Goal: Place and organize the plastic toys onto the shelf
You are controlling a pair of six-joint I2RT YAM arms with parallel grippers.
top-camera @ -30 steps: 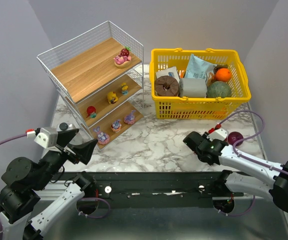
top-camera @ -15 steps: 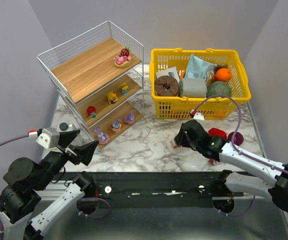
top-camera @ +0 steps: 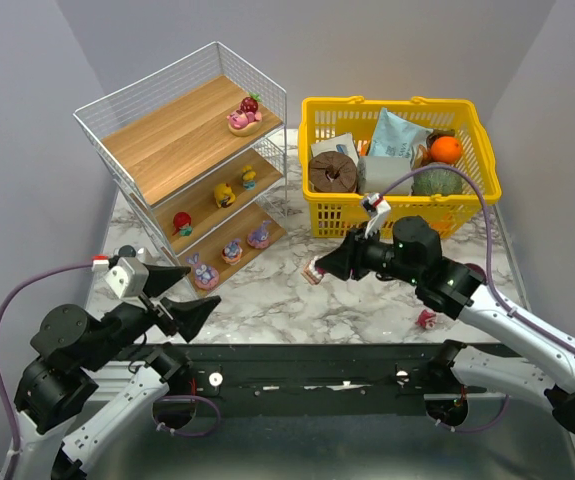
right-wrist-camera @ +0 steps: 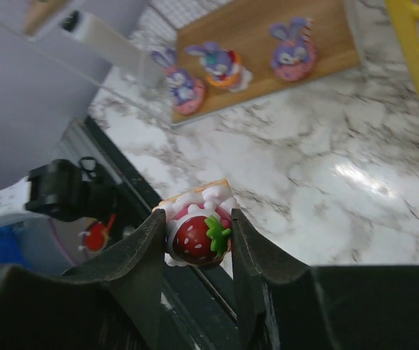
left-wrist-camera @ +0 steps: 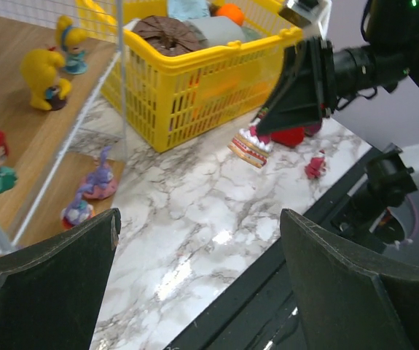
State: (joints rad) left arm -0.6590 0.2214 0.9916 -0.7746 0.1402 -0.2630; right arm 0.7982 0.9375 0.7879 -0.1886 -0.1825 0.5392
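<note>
My right gripper (top-camera: 319,268) is shut on a strawberry cake toy (right-wrist-camera: 197,233), held above the marble between basket and shelf; the same toy (left-wrist-camera: 249,146) shows in the left wrist view. The shelf (top-camera: 167,130) stands at the back left. Its top tier holds a pink strawberry toy (top-camera: 244,115), the middle tier two yellow toys (top-camera: 225,194) and a red one (top-camera: 182,222), the bottom tier three purple ones (right-wrist-camera: 213,60). A small red toy (top-camera: 428,319) lies on the table under the right arm. My left gripper (top-camera: 199,287) hangs open and empty at the front left.
The yellow basket (top-camera: 397,215) full of groceries stands at the back right, just behind my right arm. A glossy red pepper (left-wrist-camera: 289,136) lies half hidden behind the right gripper. The black mounting rail (top-camera: 307,380) runs along the table's near edge.
My right gripper has risen from the table's right side with the strawberry toy and swung left toward the shelf. The small red toy now shows. The left arm shifted slightly right.
</note>
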